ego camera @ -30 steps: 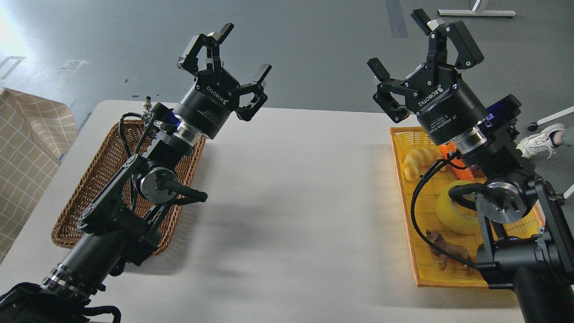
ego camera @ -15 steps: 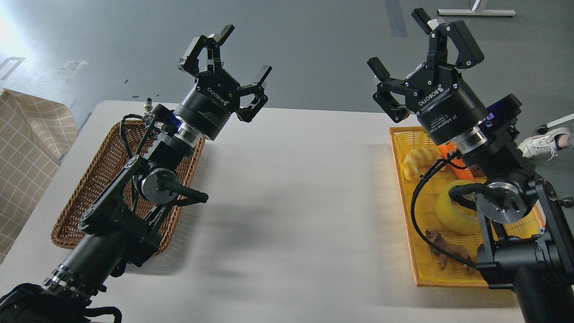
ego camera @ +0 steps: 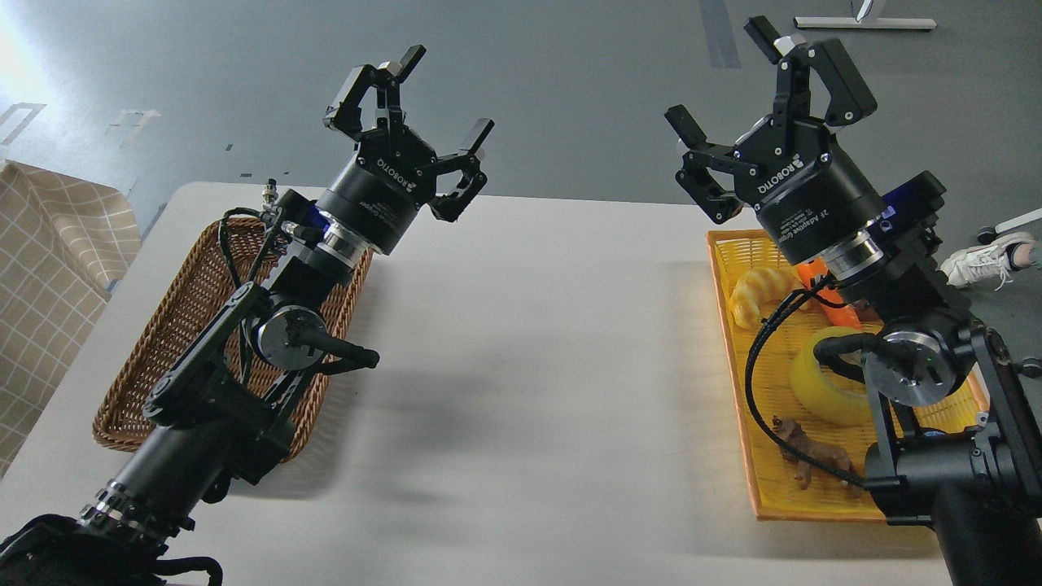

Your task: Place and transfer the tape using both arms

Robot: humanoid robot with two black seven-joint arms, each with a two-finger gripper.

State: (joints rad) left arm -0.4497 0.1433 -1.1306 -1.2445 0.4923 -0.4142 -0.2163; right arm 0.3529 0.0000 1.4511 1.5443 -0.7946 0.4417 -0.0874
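Observation:
The yellow tape roll (ego camera: 822,391) lies in the yellow tray (ego camera: 765,496) at the right, partly hidden by my right arm's joint and cable. My right gripper (ego camera: 720,77) is open and empty, raised high above the tray's far end. My left gripper (ego camera: 444,94) is open and empty, raised above the far end of the brown wicker basket (ego camera: 175,325) at the left. Both grippers point up and away from the table.
The tray also holds a pale yellow croissant toy (ego camera: 761,293), an orange thing (ego camera: 826,297) and a small brown animal figure (ego camera: 806,456). A white table (ego camera: 529,366) lies between basket and tray. A checked cloth (ego camera: 49,268) lies at the far left.
Almost nothing. Both grippers have stayed in place; both stay open.

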